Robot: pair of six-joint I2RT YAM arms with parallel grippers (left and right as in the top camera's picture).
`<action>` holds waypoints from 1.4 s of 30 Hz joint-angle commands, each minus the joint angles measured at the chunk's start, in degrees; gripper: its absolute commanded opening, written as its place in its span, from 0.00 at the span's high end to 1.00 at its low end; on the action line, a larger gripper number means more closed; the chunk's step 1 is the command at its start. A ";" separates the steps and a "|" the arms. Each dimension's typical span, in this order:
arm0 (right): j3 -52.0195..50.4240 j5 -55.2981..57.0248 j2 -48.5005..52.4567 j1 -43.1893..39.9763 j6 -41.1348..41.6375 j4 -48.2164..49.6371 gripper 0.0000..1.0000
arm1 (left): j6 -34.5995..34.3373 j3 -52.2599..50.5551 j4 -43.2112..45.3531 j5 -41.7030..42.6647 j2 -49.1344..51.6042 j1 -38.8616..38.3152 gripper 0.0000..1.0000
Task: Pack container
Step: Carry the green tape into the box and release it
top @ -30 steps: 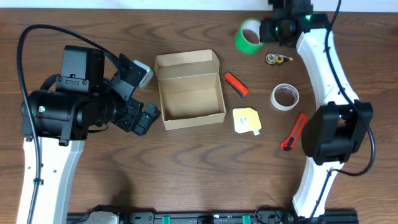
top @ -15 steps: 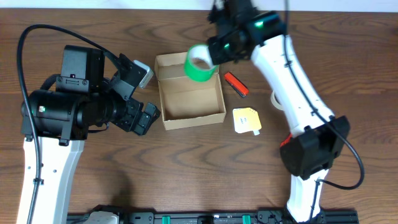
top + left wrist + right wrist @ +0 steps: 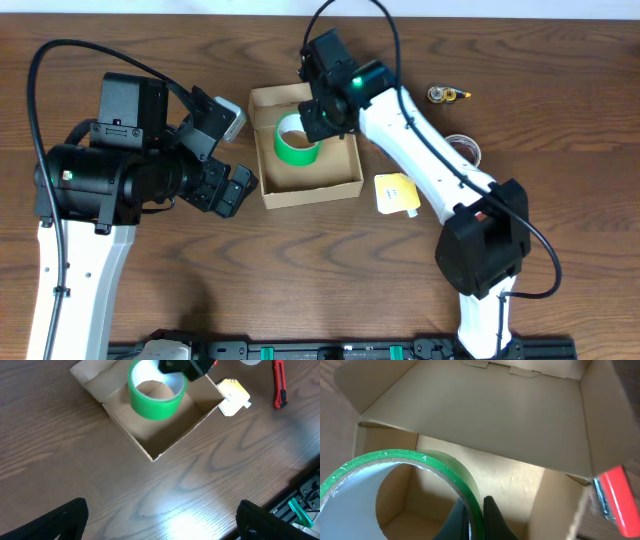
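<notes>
Cardboard container (image 3: 312, 190) sits on the dark wooden desk (image 3: 330, 280), a little toward 11 o'clock from the middle of the overhead view. Its mouth is open and its flap lid (image 3: 275, 98) is folded back on the 12 o'clock side. Right hand (image 3: 322, 118) reaches in from the right with its fingers (image 3: 495, 522) pressed together on the wall of a green tape roll (image 3: 297, 142), pinching it at the roll's 2 o'clock edge. The roll hangs over the container's open cavity, in the 12 o'clock half, with its hole facing mostly upward. The right wrist view shows the box floor through that hole; whether the roll touches the floor I cannot tell. Left hand (image 3: 232, 153) hovers at 9 o'clock of the container, just beside its wall and not touching it, with its fingers spread wide and nothing between them. A yellow and white card (image 3: 397, 193) lies on the desk at 4 o'clock of the container, near its corner. A white tape roll (image 3: 466, 147), half hidden by the right arm, lies at 3 o'clock, well apart, and a small gold and black item (image 3: 447, 95) lies at 2 o'clock. The left wrist view shows a red utility knife (image 3: 279, 385) beyond the card, and the right wrist view shows a red object (image 3: 612, 491) just outside the container's wall.
</notes>
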 commanded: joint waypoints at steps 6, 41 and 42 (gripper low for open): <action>-4.07 5.64 -0.96 3.91 9.70 3.80 0.99 | 0.37 0.79 -0.15 -0.22 -0.07 0.09 0.05; -4.90 13.92 2.67 8.74 15.02 8.28 0.99 | 0.37 0.79 -0.15 -0.20 -0.07 0.09 0.05; -4.90 13.92 2.67 8.74 15.02 8.48 0.99 | 0.37 0.79 -0.15 -0.20 -0.07 0.09 0.05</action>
